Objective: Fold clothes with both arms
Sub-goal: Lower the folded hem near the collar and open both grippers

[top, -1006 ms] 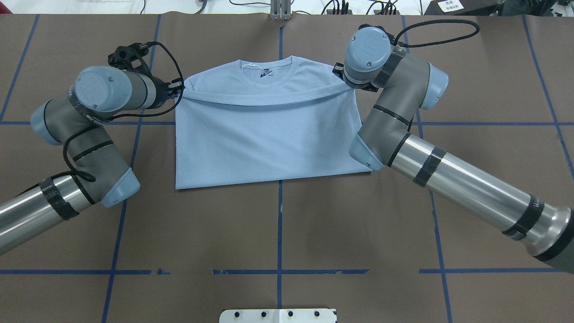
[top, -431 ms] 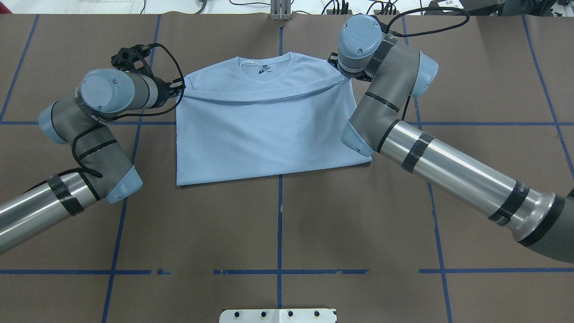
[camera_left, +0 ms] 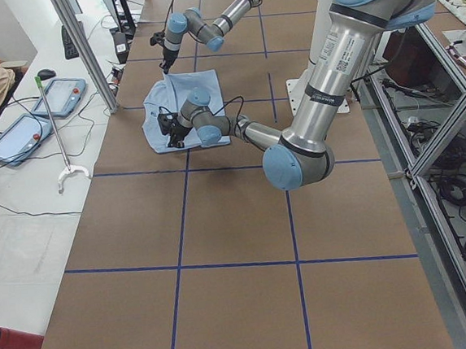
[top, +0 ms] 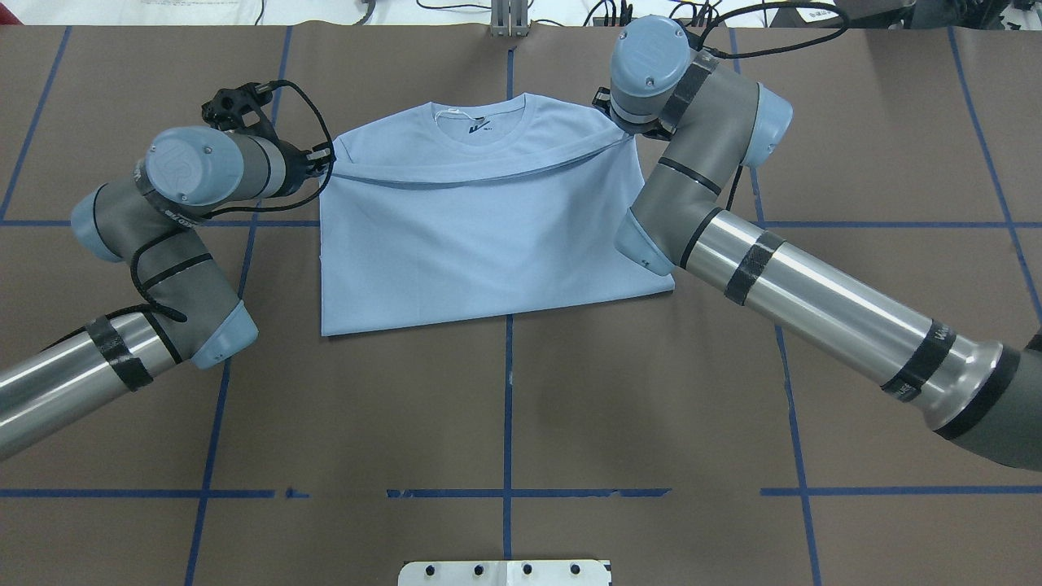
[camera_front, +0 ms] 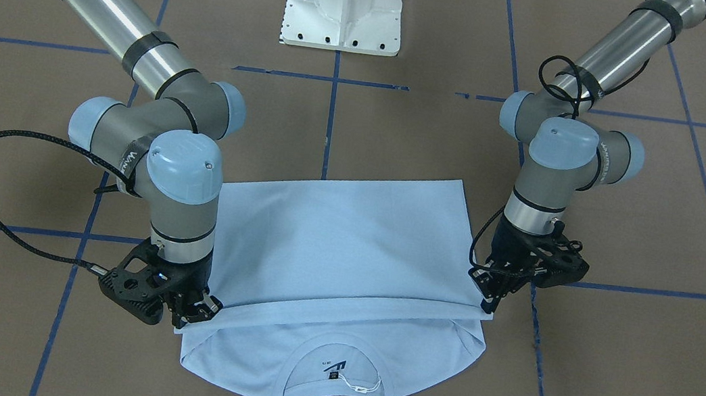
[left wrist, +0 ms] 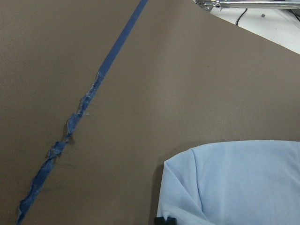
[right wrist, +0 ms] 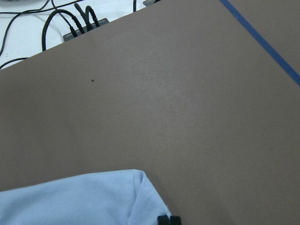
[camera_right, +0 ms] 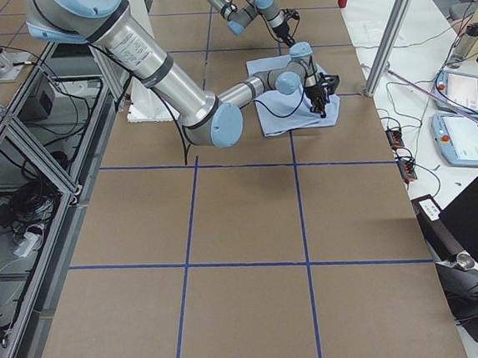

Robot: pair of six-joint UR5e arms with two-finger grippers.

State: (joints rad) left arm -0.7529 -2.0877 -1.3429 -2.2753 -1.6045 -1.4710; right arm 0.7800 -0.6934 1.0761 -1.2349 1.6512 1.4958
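The light blue T-shirt (top: 488,236) (camera_front: 347,245) lies on the brown table, its lower half folded up over the chest. The collar and dark neck label (top: 480,126) (camera_front: 334,369) stay uncovered. My left gripper (top: 326,163) (camera_front: 489,303) is shut on the folded edge's corner at one shoulder. My right gripper (camera_front: 201,313) is shut on the opposite corner; in the overhead view its wrist hides it. Both wrist views show closed fingertips (left wrist: 161,220) (right wrist: 168,219) beside blue cloth. The chest print is hidden.
Blue tape lines (top: 507,407) cross the brown table cover. The white pedestal base (camera_front: 344,6) stands on the robot's side. Cables and plugs (top: 619,12) lie at the far edge. Tablets (camera_left: 54,84) and a person sit beyond that edge.
My right arm has moved toward the far edge, carrying its corner of the folded edge closer to the collar. The shirt has slid slightly the same way. My left arm barely shifted.
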